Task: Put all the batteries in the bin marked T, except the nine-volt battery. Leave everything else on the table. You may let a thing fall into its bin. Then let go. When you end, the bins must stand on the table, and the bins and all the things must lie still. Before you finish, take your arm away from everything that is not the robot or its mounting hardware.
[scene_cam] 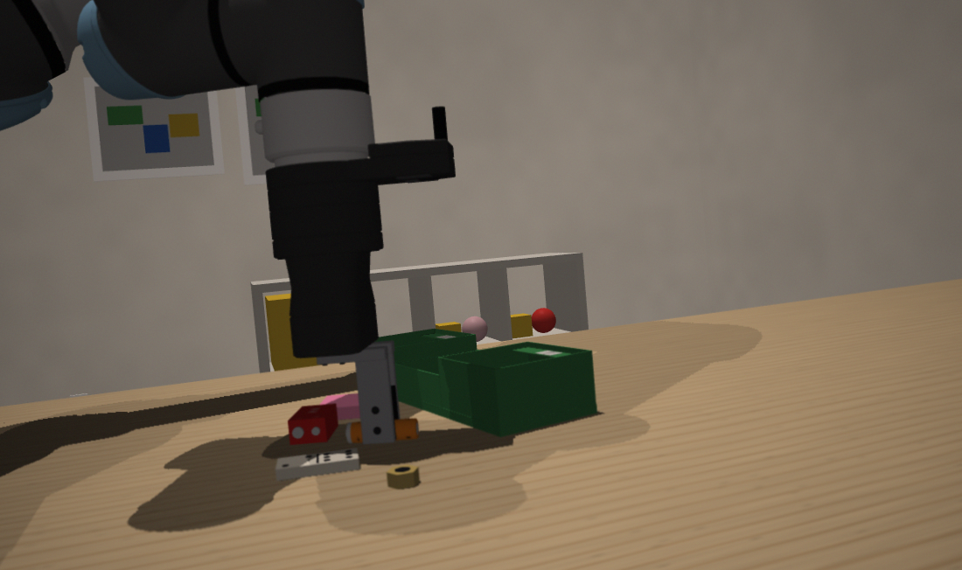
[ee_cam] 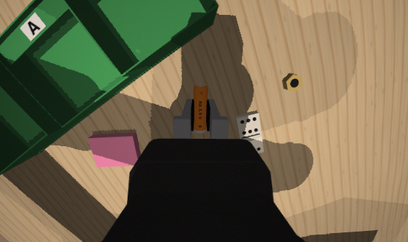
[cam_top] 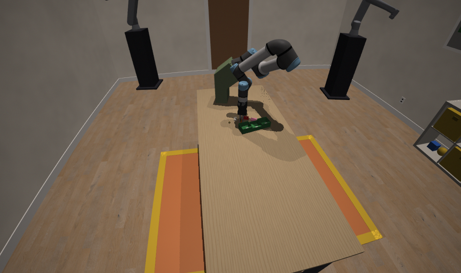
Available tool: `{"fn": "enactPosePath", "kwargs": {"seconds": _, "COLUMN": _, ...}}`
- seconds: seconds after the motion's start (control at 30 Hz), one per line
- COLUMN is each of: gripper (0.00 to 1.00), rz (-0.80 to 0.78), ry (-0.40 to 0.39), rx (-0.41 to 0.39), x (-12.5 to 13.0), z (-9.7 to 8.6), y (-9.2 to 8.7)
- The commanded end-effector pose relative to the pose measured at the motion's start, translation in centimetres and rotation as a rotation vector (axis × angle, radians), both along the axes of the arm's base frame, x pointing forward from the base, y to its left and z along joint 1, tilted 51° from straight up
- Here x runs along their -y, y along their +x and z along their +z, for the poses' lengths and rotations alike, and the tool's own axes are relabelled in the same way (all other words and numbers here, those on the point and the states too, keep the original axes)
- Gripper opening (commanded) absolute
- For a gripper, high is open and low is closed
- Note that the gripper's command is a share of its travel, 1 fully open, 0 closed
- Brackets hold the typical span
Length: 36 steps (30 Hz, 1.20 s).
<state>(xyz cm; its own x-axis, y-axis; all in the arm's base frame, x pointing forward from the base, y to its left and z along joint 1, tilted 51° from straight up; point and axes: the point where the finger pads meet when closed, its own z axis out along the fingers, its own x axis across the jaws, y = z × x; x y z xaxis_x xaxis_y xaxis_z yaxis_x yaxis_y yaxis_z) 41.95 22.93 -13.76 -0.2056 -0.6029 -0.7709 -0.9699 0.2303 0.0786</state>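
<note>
A thin orange battery (ee_cam: pixel 199 109) lies on the table, also seen in the exterior view (scene_cam: pixel 406 429). My gripper (ee_cam: pixel 199 108) is down at the table, and its fingers press on both sides of the battery; it also shows in the exterior and top views (scene_cam: pixel 378 429) (cam_top: pixel 240 118). A red nine-volt battery (scene_cam: pixel 311 423) lies just left of the fingers and is hidden under my wrist in the wrist view. The green row of bins (ee_cam: pixel 93 50) (scene_cam: pixel 496 383) stands close by; its compartment marked A (ee_cam: pixel 34 27) is in sight, but the T label is out of the wrist view.
A pink block (ee_cam: pixel 113 148) lies between the gripper and the bins. A white domino (ee_cam: pixel 251 129) lies right beside the right finger. A brass nut (ee_cam: pixel 292 82) lies farther right. The arm's olive mount (cam_top: pixel 223 80) stands at the table's far end.
</note>
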Motion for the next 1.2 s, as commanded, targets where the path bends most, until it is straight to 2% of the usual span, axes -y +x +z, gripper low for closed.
{"fn": "enactPosePath", "kwargs": {"seconds": 0.0, "gripper": 0.31, "rz": -0.001, "ry": 0.0, "rx": 0.001, "x": 0.0, "z": 0.0, "y": 0.0}}
{"fn": "enactPosePath", "kwargs": {"seconds": 0.83, "gripper": 0.31, "rz": -0.001, "ry": 0.0, "rx": 0.001, "x": 0.0, "z": 0.0, "y": 0.0}}
{"fn": "enactPosePath", "kwargs": {"seconds": 1.17, "gripper": 0.31, "rz": -0.001, "ry": 0.0, "rx": 0.001, "x": 2.1, "z": 1.7, "y": -0.3}}
